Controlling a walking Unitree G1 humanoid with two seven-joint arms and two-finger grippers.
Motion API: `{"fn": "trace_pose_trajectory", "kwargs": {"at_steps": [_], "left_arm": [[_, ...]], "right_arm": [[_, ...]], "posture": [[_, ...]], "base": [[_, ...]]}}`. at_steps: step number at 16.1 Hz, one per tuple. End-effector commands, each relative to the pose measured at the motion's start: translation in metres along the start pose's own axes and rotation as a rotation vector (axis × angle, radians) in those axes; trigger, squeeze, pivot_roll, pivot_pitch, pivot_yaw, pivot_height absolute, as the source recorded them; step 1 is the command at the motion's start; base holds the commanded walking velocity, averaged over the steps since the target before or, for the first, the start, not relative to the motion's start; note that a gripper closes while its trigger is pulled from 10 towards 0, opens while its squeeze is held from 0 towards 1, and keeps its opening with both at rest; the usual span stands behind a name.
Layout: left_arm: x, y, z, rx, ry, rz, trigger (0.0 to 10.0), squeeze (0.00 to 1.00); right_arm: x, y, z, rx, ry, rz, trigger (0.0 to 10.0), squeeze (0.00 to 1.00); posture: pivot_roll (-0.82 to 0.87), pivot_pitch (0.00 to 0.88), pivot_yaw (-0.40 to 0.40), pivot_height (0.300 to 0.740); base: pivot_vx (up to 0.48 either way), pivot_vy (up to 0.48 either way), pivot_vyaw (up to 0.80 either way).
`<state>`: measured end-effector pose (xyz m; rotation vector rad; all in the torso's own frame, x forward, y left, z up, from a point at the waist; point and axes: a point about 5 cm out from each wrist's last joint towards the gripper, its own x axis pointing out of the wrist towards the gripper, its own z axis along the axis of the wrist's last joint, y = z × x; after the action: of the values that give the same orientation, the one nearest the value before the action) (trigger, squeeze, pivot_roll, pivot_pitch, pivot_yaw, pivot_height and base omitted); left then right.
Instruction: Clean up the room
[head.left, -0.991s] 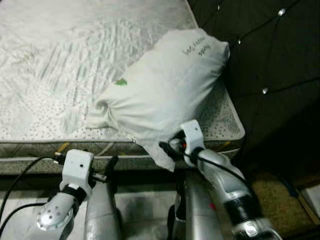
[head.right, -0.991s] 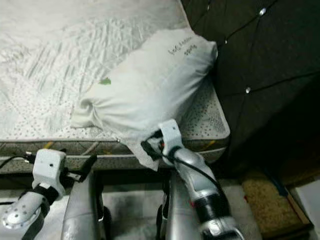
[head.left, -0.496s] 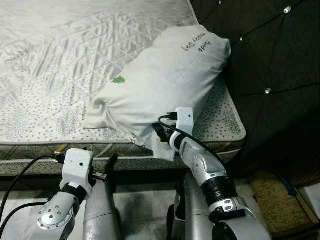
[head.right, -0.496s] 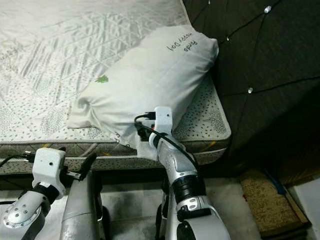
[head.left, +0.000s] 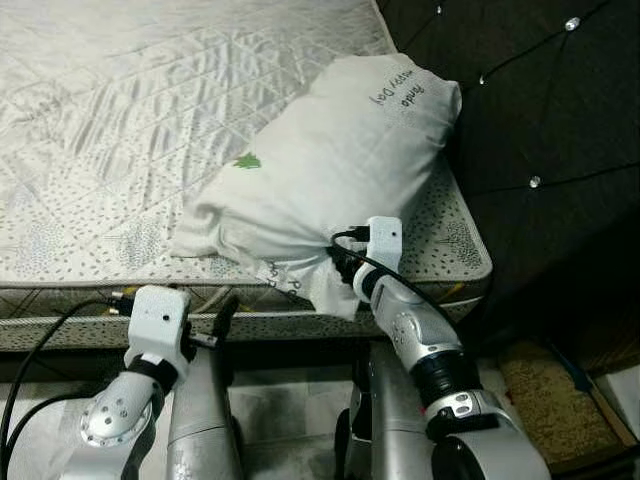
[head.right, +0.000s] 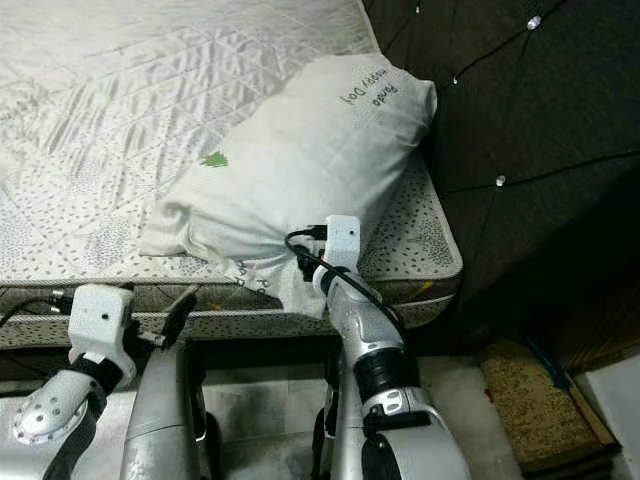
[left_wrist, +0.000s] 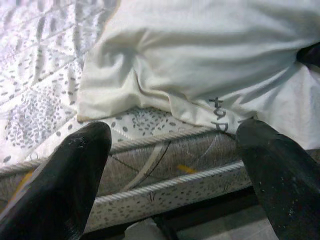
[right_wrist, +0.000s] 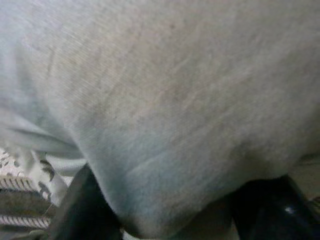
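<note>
Right wrist view: the plump white fabric pillow (right_wrist: 165, 115) bulges between my right gripper's (head.right: 312, 262) two black fingers (right_wrist: 85, 210), which are clamped on its loose lower corner at the bare quilted mattress's (head.left: 110, 130) front edge. Compared with half a second ago, that arm has swung slightly outward and the pillow has shifted with it, so I judge my hold is secure enough to reposition it. My left gripper (left_wrist: 170, 165) hangs beside and above, fingers spread apart, holding nothing.
</note>
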<state>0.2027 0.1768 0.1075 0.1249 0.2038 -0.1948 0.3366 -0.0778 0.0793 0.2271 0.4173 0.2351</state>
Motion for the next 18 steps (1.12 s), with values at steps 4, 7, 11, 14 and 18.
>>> {"fn": "trace_pose_trajectory", "kwargs": {"at_steps": [4, 7, 11, 14, 18], "left_arm": [[0.002, -0.002, -0.002, 0.001, 0.008, -0.004, 10.0, 0.0], [0.002, -0.002, -0.001, -0.003, 0.004, 0.001, 10.0, 0.0], [0.004, -0.002, 0.001, 0.001, -0.004, 0.015, 10.0, 0.0], [0.005, 0.0, 0.003, 0.002, -0.004, 0.028, 10.0, 0.0], [0.006, 0.0, 0.004, -0.002, 0.0, 0.06, 10.0, 0.0]], "right_arm": [[0.001, -0.017, 0.028, -0.013, -0.128, -0.068, 0.0, 0.0], [0.001, -0.024, 0.04, -0.04, -0.208, -0.107, 0.0, 0.0], [0.003, -0.052, 0.066, -0.138, -0.234, -0.2, 0.0, 0.0], [-0.002, -0.086, 0.099, -0.187, -0.247, -0.336, 0.0, 0.0], [-0.023, -0.137, 0.129, -0.19, -0.243, -0.514, 0.0, 0.0]], "posture": [[0.14, 0.123, -0.091, 0.547], [0.14, 0.125, -0.092, 0.547], [0.14, 0.137, -0.088, 0.547], [0.14, 0.149, -0.094, 0.547], [0.14, 0.158, -0.094, 0.547]], "base": [[0.0, 0.0, 0.0], [0.0, 0.0, 0.0], [0.0, 0.0, 0.0], [0.0, 0.0, 0.0], [0.0, 0.0, 0.0]]}}
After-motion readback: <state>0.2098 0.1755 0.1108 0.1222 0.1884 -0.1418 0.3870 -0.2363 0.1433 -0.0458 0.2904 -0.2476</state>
